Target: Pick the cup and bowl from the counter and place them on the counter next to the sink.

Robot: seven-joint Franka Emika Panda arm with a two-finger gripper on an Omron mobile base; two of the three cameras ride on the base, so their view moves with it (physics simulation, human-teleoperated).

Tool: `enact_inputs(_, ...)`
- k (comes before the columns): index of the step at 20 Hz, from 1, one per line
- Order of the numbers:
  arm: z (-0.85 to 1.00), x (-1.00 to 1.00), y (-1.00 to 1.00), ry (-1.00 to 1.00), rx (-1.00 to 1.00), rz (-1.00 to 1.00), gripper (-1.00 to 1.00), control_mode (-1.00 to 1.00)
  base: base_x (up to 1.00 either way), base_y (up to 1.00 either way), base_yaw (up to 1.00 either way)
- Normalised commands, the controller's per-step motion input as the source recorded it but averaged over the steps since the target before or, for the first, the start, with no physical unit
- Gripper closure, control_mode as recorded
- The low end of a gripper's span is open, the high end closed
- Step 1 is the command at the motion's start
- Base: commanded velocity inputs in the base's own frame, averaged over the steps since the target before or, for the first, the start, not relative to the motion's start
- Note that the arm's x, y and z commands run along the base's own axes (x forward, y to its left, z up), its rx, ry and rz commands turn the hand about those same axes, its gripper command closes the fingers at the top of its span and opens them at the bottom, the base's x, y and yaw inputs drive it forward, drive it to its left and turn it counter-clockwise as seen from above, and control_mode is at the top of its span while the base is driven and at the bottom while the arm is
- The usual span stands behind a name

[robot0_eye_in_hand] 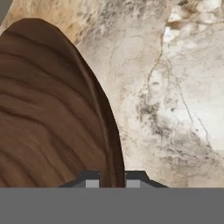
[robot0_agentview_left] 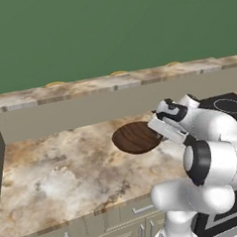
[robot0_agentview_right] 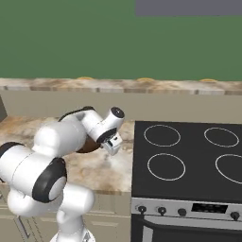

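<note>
black stovetop (robot0_agentview_right: 189, 160), green wall (robot0_agentview_left: 86, 38)

Green wall (robot0_agentview_left: 85, 33) — black stovetop (robot0_agentview_right: 189, 160)

Glossy white rounded arm (robot0_agentview_left: 212, 159); black bands at joints; small dark grey tool (robot0_eye_in_hand: 112, 179) tips.

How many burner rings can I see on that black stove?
4, all on the stovetop in the right base view: back left, back right, front left, and front right, partly cut off by the picture's edge.
</note>
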Motion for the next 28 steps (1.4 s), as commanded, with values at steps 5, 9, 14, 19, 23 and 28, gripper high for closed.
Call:
enact_inputs(5,0.51,-0.47,-0.02,0.0,0.02,0.0,1.0,-1.0,0.0,0.0,0.0)
enact_inputs(9,0.44,-0.51,-0.01,0.0,0.0,0.0,1.0,-1.0,0.0,0.0,0.0)
enact_inputs(14,0.43,-0.52,-0.08,0.0,0.0,0.0,1.0,-1.0,0.0,0.0,0.0)
enact_inputs(19,0.23,-0.56,-0.07,-0.1,0.0,0.0,1.0,-1.0,0.0,0.0,0.0)
enact_inputs(23,0.07,-0.43,-0.05,-0.14,0.0,0.0,1.0,-1.0,0.0,0.0,0.0)
enact_inputs(28,0.0,-0.22,0.0,-0.13,0.0,0.0,1.0,-1.0,0.0,0.0,0.0)
